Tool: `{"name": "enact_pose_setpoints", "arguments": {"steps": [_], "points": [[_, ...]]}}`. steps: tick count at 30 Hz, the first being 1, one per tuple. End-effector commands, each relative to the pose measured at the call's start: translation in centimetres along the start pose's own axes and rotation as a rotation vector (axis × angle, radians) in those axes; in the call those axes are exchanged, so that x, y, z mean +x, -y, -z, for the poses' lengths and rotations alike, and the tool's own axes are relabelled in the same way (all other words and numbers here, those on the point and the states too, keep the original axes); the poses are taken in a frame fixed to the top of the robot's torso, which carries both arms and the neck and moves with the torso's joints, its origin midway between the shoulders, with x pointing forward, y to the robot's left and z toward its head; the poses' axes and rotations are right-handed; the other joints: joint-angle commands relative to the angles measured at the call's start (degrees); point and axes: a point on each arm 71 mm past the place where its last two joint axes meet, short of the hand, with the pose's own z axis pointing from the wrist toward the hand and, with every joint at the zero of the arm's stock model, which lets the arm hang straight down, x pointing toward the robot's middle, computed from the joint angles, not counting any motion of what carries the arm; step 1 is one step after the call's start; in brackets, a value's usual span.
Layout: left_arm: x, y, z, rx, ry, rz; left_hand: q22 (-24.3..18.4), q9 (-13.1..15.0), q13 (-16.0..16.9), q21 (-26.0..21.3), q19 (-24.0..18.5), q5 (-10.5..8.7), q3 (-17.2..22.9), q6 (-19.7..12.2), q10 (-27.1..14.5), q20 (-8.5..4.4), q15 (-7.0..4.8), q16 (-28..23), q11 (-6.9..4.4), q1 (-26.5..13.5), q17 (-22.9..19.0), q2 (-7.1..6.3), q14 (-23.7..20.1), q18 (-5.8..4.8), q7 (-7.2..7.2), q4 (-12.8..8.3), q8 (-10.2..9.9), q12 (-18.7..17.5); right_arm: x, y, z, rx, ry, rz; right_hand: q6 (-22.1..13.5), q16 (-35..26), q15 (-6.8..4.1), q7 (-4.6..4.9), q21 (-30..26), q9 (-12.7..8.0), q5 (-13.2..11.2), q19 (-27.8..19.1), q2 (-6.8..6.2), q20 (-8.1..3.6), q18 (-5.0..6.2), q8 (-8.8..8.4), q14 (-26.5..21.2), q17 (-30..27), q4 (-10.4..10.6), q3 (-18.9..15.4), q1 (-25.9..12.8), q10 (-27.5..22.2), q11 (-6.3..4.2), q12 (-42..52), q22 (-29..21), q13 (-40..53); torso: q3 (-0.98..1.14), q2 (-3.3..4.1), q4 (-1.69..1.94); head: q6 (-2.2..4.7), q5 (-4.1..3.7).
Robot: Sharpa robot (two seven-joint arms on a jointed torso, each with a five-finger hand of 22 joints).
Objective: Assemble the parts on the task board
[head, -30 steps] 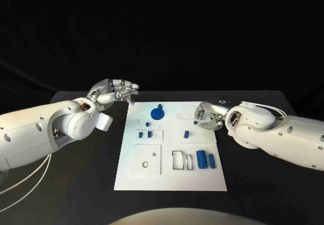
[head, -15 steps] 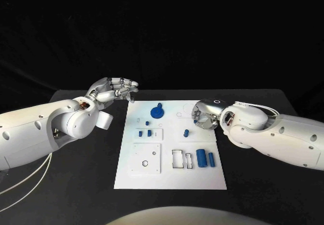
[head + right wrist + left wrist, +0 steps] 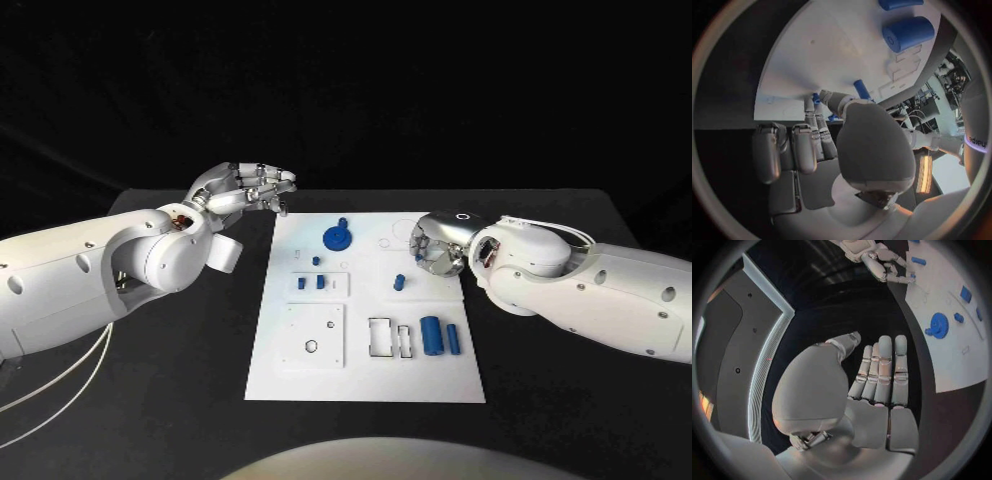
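Note:
The white task board (image 3: 361,365) lies in the middle of the table. On it I see a blue gear (image 3: 336,238), two small blue pegs (image 3: 309,284), one upright blue peg (image 3: 398,283) and a thick blue cylinder (image 3: 430,337) beside a thinner one (image 3: 453,340). My left hand (image 3: 245,188) hovers off the board's far left corner with its fingers (image 3: 882,370) stretched out and nothing in them. My right hand (image 3: 437,250) is at the board's right edge. Its thumb and fingertips pinch a small blue part (image 3: 816,98) close to the upright peg (image 3: 861,90).
A square white plate with a round hole (image 3: 313,340) and open rectangular slots (image 3: 382,340) sit in the board's near half. Black table (image 3: 173,370) lies on both sides of the board. Both white forearms reach in from the sides.
My right hand has edged slightly inward over the board's right edge. The left hand has barely moved.

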Motion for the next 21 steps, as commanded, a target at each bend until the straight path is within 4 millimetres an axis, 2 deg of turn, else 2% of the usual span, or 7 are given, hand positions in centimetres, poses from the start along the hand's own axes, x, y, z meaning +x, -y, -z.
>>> {"name": "enact_pose_setpoints", "arguments": {"steps": [1, 10, 16, 21], "points": [[0.18, 0.06, -0.05, -0.001, -0.002, 0.009, -0.1, 0.0, -0.1, -0.3, 0.4, 0.19, 0.0, -0.3, -0.3, -0.1, 0.19, -0.2, 0.09, -0.1, 0.0, 0.38, 0.0, 0.98, -0.05, -0.3, -0.1, -0.2, 0.71, -0.17, -0.06, 0.004, -0.043, 0.017, 0.5, 0.3, -0.41, -0.06, 0.4, 0.1, -0.2, 3.1, 0.1, -0.48, -1.08, 0.3, 3.5, 3.8, -0.2, 0.6, -0.6, 0.5, -0.03, -0.3, 13.0, -0.1, 0.06, 0.02, 0.02, -0.11, 0.08], [0.23, -0.02, -0.06, -0.011, -0.008, 0.008, -0.1, 0.0, -0.1, -0.3, 0.4, 0.18, 0.0, -0.4, -0.4, -0.09, 0.22, -0.2, 0.12, -0.1, 0.0, 0.41, 0.0, 0.98, -0.02, -0.4, 0.0, -0.2, 1.53, -0.44, -0.29, 0.017, -0.037, 0.041, 1.7, 0.2, -0.83, -0.57, 2.0, 0.7, -0.5, 3.8, 1.09, -0.91, -1.41, 1.17, 3.5, 3.4, -1.9, 1.9, -0.5, 2.3, -0.57, -0.5, 13.5, -0.1, 0.08, -0.02, 0.01, -0.4, 0.37], [0.27, -0.07, -0.09, -0.018, -0.011, 0.006, -0.1, 0.0, -0.1, -0.3, 0.4, 0.18, 0.0, -0.5, -0.5, -0.07, 0.24, -0.2, 0.14, -0.1, 0.0, 0.44, 0.0, 0.98, 0.0, -0.4, 0.0, -0.2, 1.29, -0.56, -0.16, 0.024, 0.036, 0.04, 3.3, 0.1, -1.65, -1.13, 4.0, 1.6, -0.8, 4.5, 2.57, -1.52, -1.82, 2.36, 3.5, 3.2, -4.4, 3.3, 0.4, 4.8, -1.41, -0.4, 14.0, 0.3, 0.06, -0.07, -0.01, -0.54, 0.66], [0.34, -0.12, -0.14, -0.023, -0.013, 0.007, -0.2, 0.0, -0.2, -0.3, 0.4, 0.21, 0.0, -0.9, -0.8, 0.0, 0.3, -0.2, 0.24, -0.2, 0.0, 0.59, 0.0, 0.99, 0.14, -0.8, -0.1, -0.2, 0.83, -0.63, 0.08, 0.023, 0.12, 0.019, 4.4, -0.1, -2.18, -1.48, 5.7, 2.5, 1.1, 5.2, 3.13, -2.06, -2.18, 3.28, 3.5, 2.7, -6.5, 4.2, 0.7, 6.7, -2.0, -0.1, 14.5, 1.1, 0.05, -0.08, -0.01, -0.51, 0.7]]}}
